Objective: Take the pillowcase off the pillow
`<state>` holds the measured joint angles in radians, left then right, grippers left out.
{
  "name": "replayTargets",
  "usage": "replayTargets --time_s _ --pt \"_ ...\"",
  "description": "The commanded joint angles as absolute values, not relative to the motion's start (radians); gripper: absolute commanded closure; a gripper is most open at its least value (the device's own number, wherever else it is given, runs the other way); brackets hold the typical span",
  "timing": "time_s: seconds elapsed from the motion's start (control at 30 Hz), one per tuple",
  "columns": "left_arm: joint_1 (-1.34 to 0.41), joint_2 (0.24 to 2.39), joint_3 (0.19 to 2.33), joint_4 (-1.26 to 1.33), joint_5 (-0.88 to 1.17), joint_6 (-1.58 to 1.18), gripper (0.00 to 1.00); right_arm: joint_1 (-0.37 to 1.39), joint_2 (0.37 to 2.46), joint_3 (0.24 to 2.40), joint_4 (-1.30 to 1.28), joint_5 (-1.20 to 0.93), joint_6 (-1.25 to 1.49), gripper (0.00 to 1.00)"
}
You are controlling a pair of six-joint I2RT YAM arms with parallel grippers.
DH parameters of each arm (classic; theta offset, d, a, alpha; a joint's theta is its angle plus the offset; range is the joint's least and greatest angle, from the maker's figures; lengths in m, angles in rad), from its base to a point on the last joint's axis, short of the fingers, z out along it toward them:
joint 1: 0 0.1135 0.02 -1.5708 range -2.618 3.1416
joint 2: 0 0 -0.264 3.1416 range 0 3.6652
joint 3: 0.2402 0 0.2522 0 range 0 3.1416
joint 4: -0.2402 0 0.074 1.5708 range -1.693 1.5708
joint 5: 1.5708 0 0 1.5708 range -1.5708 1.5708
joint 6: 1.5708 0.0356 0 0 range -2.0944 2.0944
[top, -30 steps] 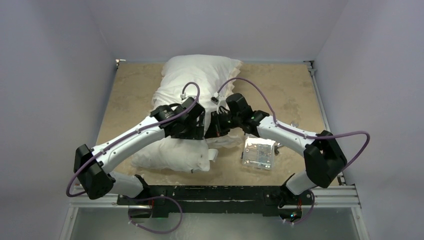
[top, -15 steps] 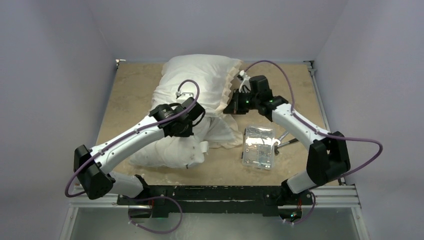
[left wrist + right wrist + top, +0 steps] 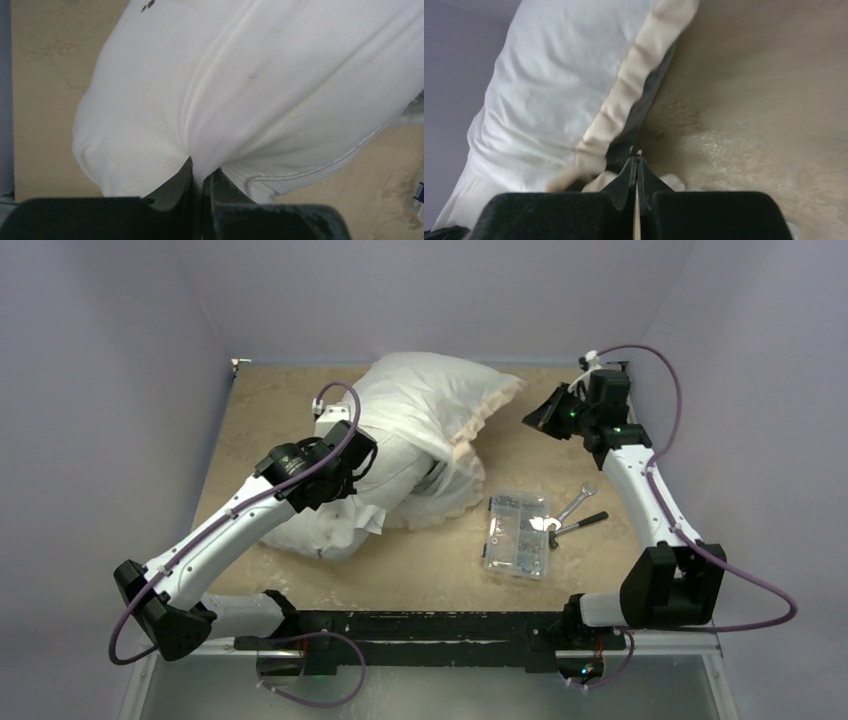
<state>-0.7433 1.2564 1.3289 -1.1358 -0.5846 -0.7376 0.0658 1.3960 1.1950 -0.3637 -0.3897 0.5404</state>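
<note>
the pillow [image 3: 325, 530] lies on the left half of the bench [image 3: 262, 430]. its near-left end is bare and its far end is inside the pillowcase [image 3: 430, 400]. the pillowcase bulges toward the back of the bench, white side up, with its cream frill [image 3: 480, 422] running down the right edge and curling round near the middle. from the right wrist view a strip of the dark plush face [image 3: 646, 112] shows under the frill, against the bench.

the left gripper [image 3: 201, 174] sits on the bare part of the pillow, its jaws pinched tight on a raised fold of the plain white fabric (a few small dark specks show on it). the right gripper [image 3: 637, 162] is out by the far-right corner, apart from the frilled corner of the pillowcase. its jaws are pressed together and nothing can be seen between them.

right of the pillow, 1 clear plastic box [image 3: 517, 533] of small parts rests on the bench, with a wrench [image 3: 572, 506] and a black-handled tool [image 3: 585, 523] just beside it.
</note>
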Motion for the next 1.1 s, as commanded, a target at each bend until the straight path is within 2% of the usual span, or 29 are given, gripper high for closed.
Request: replayTargets --time_s 0.0,0.23,0.27,0.43,0.5,0.63,0.77,0.87,1.07 --pt "-0.713 1.184 1.35 -1.16 -0.656 -0.578 1.0 0.004 1.324 1.209 -0.341 -0.32 0.55 1.0" --pt "-0.713 1.073 1.268 -0.91 -0.367 -0.446 1.0 0.005 1.263 1.104 -0.383 -0.458 0.458 1.0" --pt "-0.712 1.068 1.263 -0.887 -0.33 -0.434 0.95 0.004 1.249 1.087 -0.393 -0.469 0.441 0.98" --pt "-0.713 1.073 1.278 -0.776 -0.17 -0.429 0.38 0.047 1.208 1.076 -0.467 -0.426 0.361 0.81" --pt "-0.703 1.091 1.295 -0.746 -0.155 -0.442 0.25 0.078 1.206 1.095 -0.486 -0.407 0.338 0.73" --pt "-0.606 1.138 1.315 -0.664 -0.023 -0.463 0.15 0.169 1.224 1.145 -0.509 -0.347 0.313 0.57" --pt "-0.484 1.182 1.3 -0.641 -0.04 -0.479 0.09 0.243 1.254 1.189 -0.517 -0.327 0.297 0.42" --pt "-0.349 1.216 1.261 -0.632 -0.011 -0.492 0.06 0.279 1.266 1.22 -0.512 -0.315 0.28 0.31" --pt "-0.048 1.247 1.12 -0.537 0.21 -0.537 0.05 0.356 1.337 1.349 -0.539 -0.29 0.227 0.11"
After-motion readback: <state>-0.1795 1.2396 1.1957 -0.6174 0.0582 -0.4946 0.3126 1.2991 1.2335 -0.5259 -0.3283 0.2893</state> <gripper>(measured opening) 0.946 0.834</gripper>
